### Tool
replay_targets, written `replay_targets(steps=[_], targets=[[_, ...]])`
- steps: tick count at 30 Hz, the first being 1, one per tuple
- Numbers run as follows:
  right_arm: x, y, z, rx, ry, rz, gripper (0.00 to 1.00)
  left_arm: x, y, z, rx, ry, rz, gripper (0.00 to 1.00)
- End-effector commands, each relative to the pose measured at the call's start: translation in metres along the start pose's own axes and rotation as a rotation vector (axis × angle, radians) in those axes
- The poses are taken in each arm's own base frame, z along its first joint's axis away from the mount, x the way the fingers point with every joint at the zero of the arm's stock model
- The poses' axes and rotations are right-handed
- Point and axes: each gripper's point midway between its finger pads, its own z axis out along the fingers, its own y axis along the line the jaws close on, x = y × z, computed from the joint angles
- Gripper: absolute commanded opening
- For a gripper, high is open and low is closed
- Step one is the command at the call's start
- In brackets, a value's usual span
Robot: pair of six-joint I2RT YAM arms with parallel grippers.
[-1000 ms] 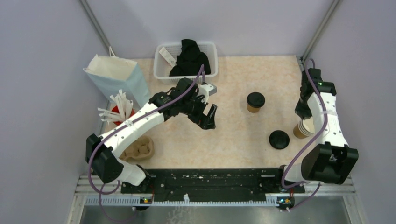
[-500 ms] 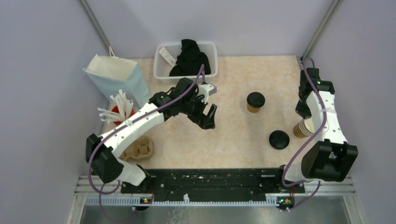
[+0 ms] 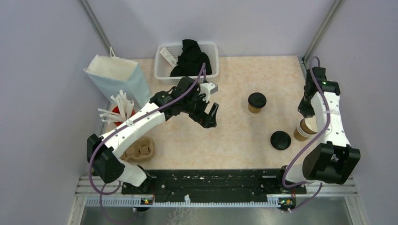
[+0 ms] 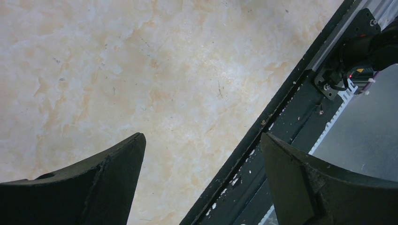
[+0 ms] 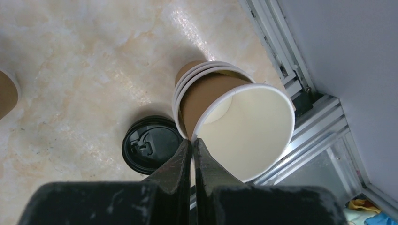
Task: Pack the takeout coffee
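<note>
The takeout coffee (image 3: 256, 102), a brown paper cup with a black lid, stands right of centre; its edge shows in the right wrist view (image 5: 6, 93). My right gripper (image 3: 307, 121) (image 5: 192, 140) is shut on the rim of an open brown cup (image 5: 244, 131), white inside. It holds that cup tilted, partly out of a stack of cups (image 5: 199, 77) at the table's right edge. A loose black lid (image 3: 280, 140) (image 5: 150, 146) lies beside the stack. My left gripper (image 3: 209, 117) (image 4: 199, 140) is open and empty above the table's middle.
A paper bag (image 3: 117, 77) stands at the back left, and a white basket (image 3: 213, 49) of black cloth at the back. A red cup of straws (image 3: 119, 112) and a cardboard cup carrier (image 3: 141, 150) sit at the left. A black rail (image 3: 211, 180) runs along the front edge.
My right gripper has tilted the top cup partly out of the stack. My left gripper has hardly moved.
</note>
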Motion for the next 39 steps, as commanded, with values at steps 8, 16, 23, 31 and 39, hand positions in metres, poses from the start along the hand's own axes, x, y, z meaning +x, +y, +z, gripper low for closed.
replay_targets(steps=[8, 16, 23, 31, 39], targets=[[-0.043, -0.034, -0.113, 0.063, -0.199, 0.063, 0.0, -0.03, -0.004, -0.002, -0.003, -0.054, 0.026, 0.98], [0.007, 0.141, -0.148, -0.361, -0.257, -0.499, 0.0, -0.057, -0.001, -0.032, -0.059, -0.156, -0.079, 0.98], [0.148, 0.231, -0.116, -0.458, -0.14, -0.755, 0.0, -0.05, 0.005, -0.078, -0.133, -0.261, -0.152, 0.98], [0.215, 0.264, -0.096, -0.454, -0.137, -0.888, 0.0, -0.02, 0.003, -0.11, -0.18, -0.273, -0.201, 0.98], [0.207, 0.249, -0.13, -0.464, -0.156, -0.859, 0.51, -0.017, 0.003, -0.13, -0.212, -0.3, -0.194, 0.98]])
